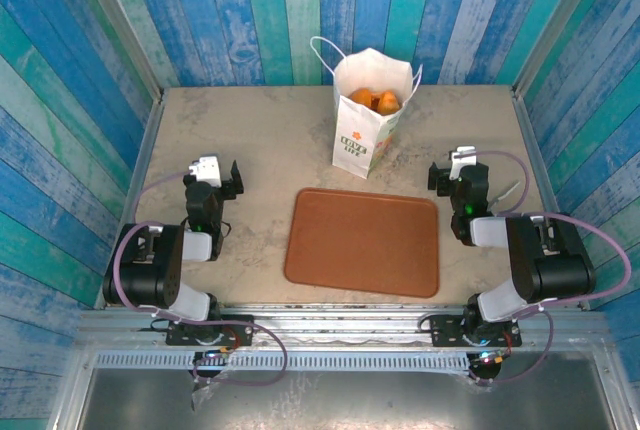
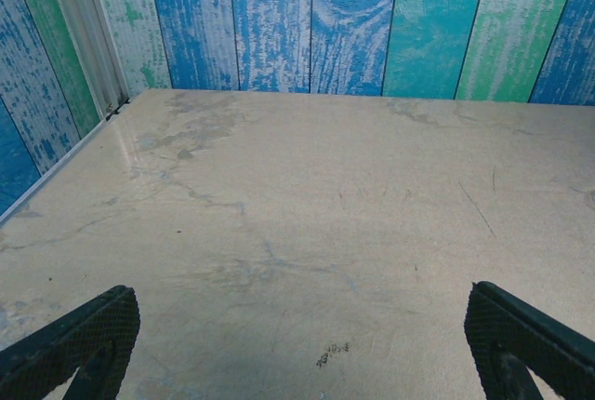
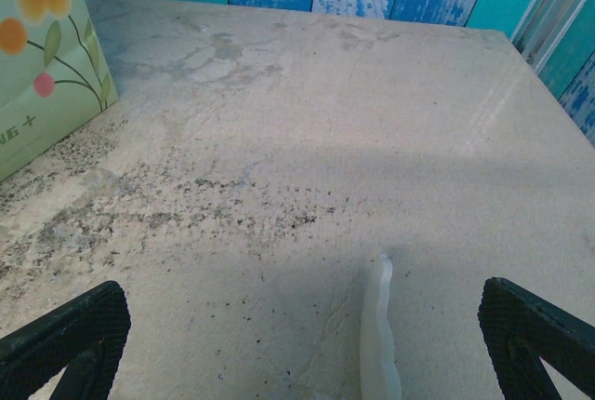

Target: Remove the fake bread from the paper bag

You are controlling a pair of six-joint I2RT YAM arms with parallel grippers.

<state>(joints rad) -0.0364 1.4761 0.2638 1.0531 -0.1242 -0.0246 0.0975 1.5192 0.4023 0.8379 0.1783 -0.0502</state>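
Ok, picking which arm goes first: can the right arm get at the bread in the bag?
Probably yes: the paper bag stands upright, mouth open, bread showing at the top, and nothing stands between it and the open right tool.

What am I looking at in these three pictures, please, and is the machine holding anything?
These are two robot arms bolted at the near edge of a table. The overhead picture looks down from behind them. The other two come from a camera on each wrist, so the dark tips at the bottom are that arm's own fingers. The left gripper and the right gripper both stand open and hold nothing. At the back of the table stands a white paper bag, with orange fake bread showing in its open top. A flat brown tray lies in front of the bag, between the arms. The right wrist camera catches the bag's flowered side at its left edge.
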